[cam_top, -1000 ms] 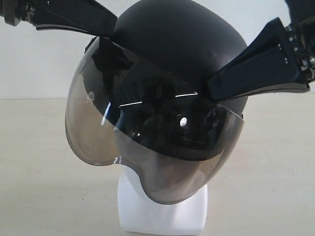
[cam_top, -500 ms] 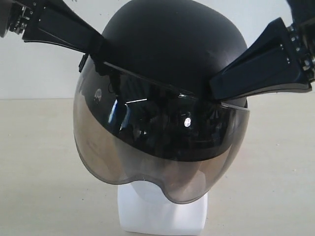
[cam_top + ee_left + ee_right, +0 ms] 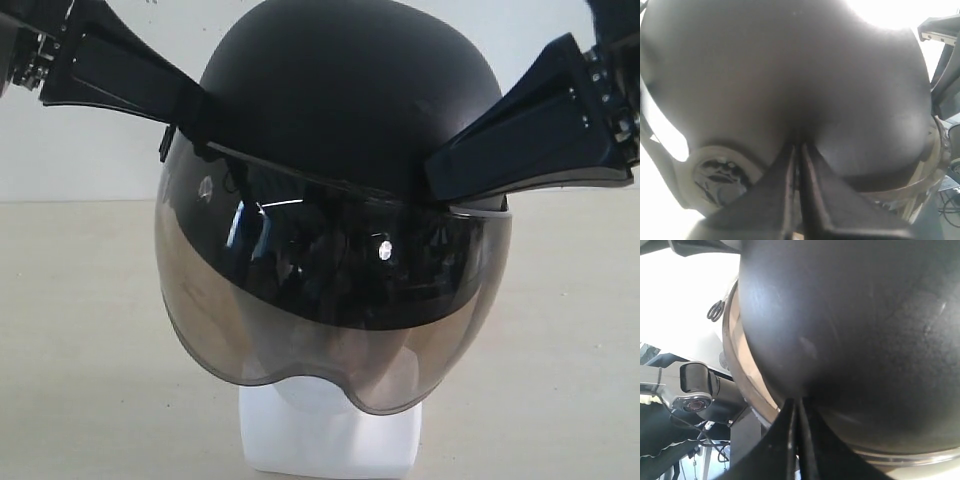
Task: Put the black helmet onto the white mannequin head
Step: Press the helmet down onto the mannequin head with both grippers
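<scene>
**Between left claw [image 3: 192,122] and right claw [image 3: 440,182] — hold inspected**

Between the two claws sits the matte black open-face helmet [image 3: 350,90], one claw set against each side of its dome. Its smoky curved visor [image 3: 330,330] hangs below both sets of tips. Under the claws, beneath the visor's lower edge, the smooth white mannequin head [image 3: 330,440] shows its blocky neck base.

Left claw: fingers pressed together, tips against the shell.
Right claw: pressed together likewise, tips touching the shell just above the visor's rim.
Whether either nips anything thin — cannot tell.
</scene>
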